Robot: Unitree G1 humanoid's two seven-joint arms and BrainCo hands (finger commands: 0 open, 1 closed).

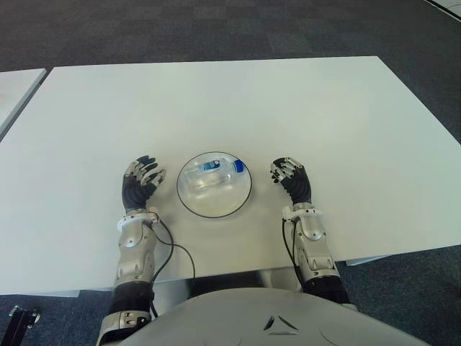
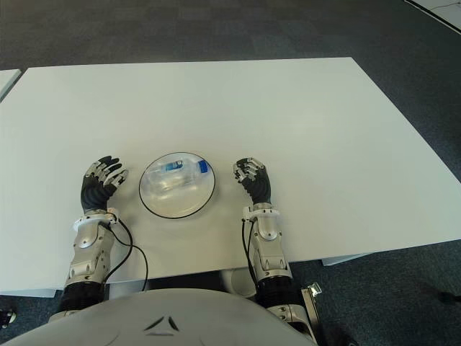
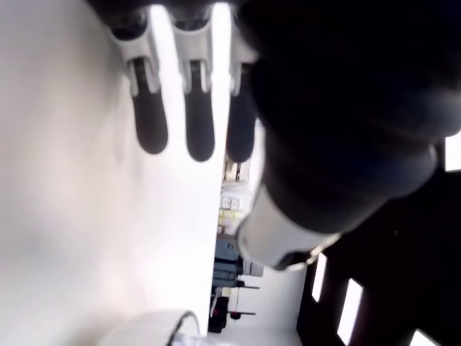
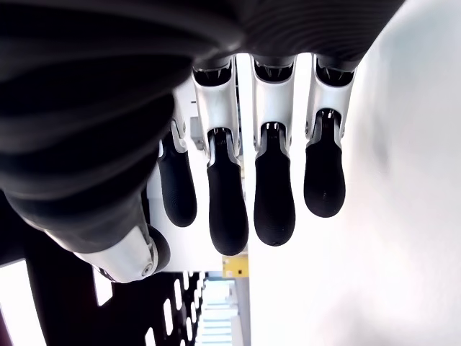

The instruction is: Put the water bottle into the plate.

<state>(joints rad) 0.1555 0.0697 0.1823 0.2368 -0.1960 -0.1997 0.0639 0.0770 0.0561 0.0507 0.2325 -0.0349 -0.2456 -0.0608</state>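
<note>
White tabletop [image 1: 288, 108] fills the left eye view, with dark carpet [image 1: 216, 29] beyond its far edge and a second pale table's corner [image 1: 14, 86] at far left. Dead centre near the robot sits the plate [image 1: 189, 202], round, clear, dark-rimmed, and the water bottle [image 1: 210, 175] lies on its side inside it, blue cap [image 1: 238, 166] pointing to the robot's right, blue label on its middle. Left hand [image 1: 139, 182] shows just left of the plate, fingers extended and a little fanned, holding nothing. Right hand [image 1: 290, 179] shows just right of the plate, fingers loosely bent, also empty. A black cable [image 1: 176, 252] loops off the left forearm across the table edge.

Over to the right eye view: same layout, bottle in the plate between the two hands, neither hand touching plate or bottle.

Left wrist view now: dark fingertips [image 3: 150, 126] stretched out straight over the white surface, the thumb a big dark mass close to the lens, nothing in the grasp. A curved sliver of the plate's rim peeks in at one edge of that picture.

Right wrist view: four fingers [image 4: 274, 198] hanging out straight side by side, thumb alongside, palm empty, white tabletop beside them.
</note>
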